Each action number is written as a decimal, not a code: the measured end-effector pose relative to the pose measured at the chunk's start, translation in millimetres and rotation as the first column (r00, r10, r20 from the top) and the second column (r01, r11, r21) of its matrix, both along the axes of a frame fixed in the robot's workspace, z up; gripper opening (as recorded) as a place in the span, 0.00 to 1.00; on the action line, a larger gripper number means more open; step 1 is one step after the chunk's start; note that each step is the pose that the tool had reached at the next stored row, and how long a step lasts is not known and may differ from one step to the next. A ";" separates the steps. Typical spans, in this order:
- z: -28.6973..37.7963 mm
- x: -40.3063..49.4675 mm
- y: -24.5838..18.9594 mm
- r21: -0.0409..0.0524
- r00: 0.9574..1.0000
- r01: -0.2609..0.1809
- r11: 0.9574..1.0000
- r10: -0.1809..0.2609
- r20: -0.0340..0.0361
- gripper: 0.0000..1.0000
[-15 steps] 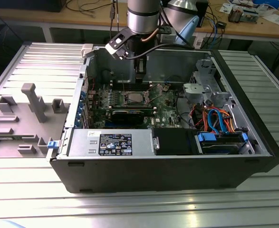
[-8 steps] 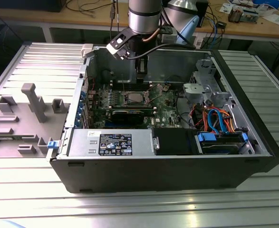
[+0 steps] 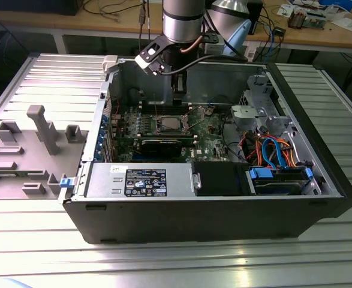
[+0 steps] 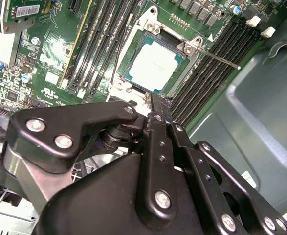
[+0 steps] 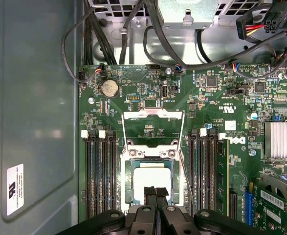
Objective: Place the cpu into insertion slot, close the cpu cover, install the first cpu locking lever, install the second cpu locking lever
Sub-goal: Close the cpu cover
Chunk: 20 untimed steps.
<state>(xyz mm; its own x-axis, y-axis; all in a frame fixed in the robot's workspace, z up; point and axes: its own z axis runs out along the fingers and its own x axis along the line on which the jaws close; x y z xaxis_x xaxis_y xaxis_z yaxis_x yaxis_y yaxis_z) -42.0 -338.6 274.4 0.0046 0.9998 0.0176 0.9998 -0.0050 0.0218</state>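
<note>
Since the cpu (image 5: pixel 152 177) lies seated in the insertion slot (image 5: pixel 129 182) and the cpu cover (image 5: pixel 153 114) stands hinged open, cover closing appears the step in hand; the gripper (image 5: pixel 155 192), jaws together and empty, hovers over the chip and would need to push that frame down

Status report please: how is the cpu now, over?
End effector shut, over the cpu. Cpu seated in the slot. Cover open. Nothing between them.

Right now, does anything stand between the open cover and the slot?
Only the gripper: its tips hang over the cpu seated in the slot, where the raised cover would land.
</note>
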 end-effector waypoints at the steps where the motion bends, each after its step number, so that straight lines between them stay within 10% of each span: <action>1: 0.0 0.1 0.0 0.000 1.000 0.000 1.000 0.000 0.000 0.11; 20: 5.5 3.0 0.0 0.000 1.000 0.000 1.000 0.000 0.000 0.11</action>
<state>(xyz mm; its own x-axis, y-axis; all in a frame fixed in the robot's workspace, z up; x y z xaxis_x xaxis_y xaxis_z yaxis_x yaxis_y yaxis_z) -39.0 -338.6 279.9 0.0046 0.9998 0.0176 0.9998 -0.0049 0.0218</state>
